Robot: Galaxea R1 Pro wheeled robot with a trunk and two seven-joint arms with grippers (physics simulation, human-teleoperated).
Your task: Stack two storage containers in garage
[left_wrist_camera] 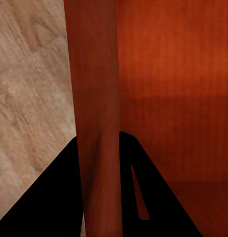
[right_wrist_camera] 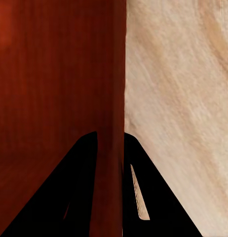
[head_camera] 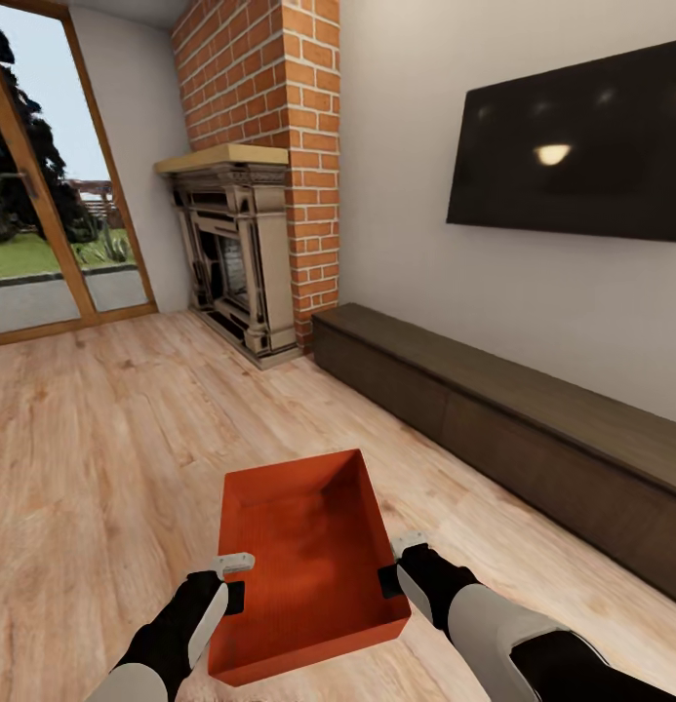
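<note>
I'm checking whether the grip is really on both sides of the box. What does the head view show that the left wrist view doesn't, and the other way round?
Head view alone: the whole red-orange box carried between the left gripper and right gripper, plus the brick fireplace, TV and long dark cabinet.

Left wrist view alone: a close look at the box's side wall running between the two dark fingers, one outside, one inside.

Both: the box, the left gripper and the light wood floor.
</note>
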